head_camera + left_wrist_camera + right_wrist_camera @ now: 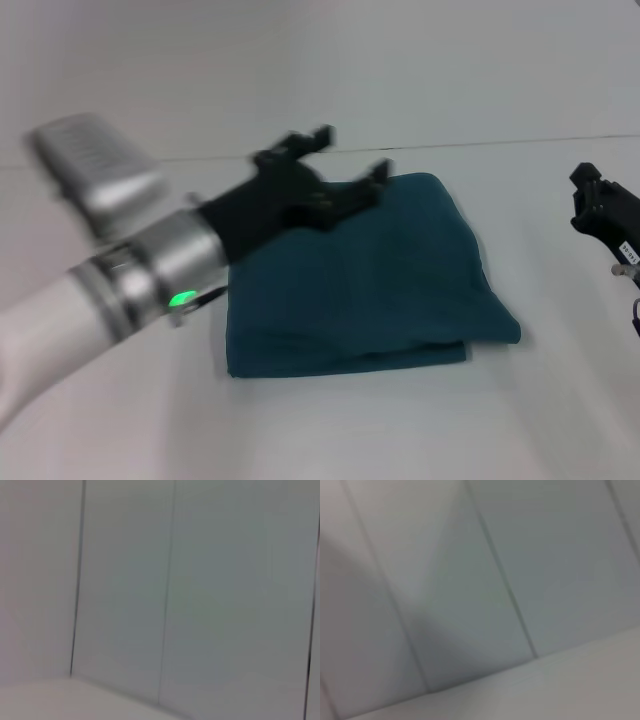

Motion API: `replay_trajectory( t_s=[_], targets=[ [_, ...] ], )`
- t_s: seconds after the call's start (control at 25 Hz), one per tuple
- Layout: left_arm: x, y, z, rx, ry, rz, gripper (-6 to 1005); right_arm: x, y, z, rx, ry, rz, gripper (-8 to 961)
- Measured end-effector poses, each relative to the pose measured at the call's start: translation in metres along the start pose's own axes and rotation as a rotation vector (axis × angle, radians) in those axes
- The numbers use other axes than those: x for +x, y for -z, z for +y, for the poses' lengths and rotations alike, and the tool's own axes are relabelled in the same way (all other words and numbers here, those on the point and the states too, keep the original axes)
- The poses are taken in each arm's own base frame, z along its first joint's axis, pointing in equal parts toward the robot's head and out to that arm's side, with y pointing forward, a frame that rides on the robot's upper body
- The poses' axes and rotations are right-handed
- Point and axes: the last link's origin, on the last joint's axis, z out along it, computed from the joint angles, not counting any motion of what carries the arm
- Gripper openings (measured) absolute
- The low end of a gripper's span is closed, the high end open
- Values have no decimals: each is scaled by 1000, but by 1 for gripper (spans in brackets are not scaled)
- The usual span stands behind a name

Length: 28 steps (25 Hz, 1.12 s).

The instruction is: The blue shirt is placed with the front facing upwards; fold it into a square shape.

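The blue shirt (pixel 370 280) lies on the white table (pixel 330 430) as a folded, roughly square dark teal bundle, with no lettering showing. My left gripper (pixel 350 155) hovers over the shirt's far left corner, raised above the cloth, its black fingers spread open and empty. At the right edge of the head view, my right gripper (pixel 600 205) sits apart from the shirt and only partly in frame. Both wrist views show only pale wall panels and a strip of table.
A white wall (pixel 400 60) rises behind the table. Bare table surface surrounds the shirt in front, left and right.
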Motion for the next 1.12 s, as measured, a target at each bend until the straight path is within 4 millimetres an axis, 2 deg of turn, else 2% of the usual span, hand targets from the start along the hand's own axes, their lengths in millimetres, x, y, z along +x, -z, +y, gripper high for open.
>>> replay_trajectory(
  t_s=[0.12, 0.24, 0.44, 0.6, 0.8, 0.88, 1.12],
  targets=[
    [1, 31, -15, -2, 31, 73, 795, -7, 6, 3, -101, 40, -6, 0],
    [-2, 52, -25, -36, 30, 51, 835, -23, 9, 0, -232, 64, 27, 1],
    [-12, 65, -29, -76, -2, -65, 877, -58, 5, -3, -433, 115, 165, 2],
    [-13, 66, -31, -122, -14, -176, 878, -88, -3, 9, -580, 174, 343, 3],
    [-5, 60, -36, -164, -15, -337, 878, -113, -12, 29, -645, 278, 545, 173],
    [-3, 55, -38, -174, -16, -391, 878, -117, -15, 37, -649, 339, 629, 249],
    [-1, 39, -45, -145, 1, -488, 878, -108, -23, 56, -669, 452, 763, 498]
  ],
)
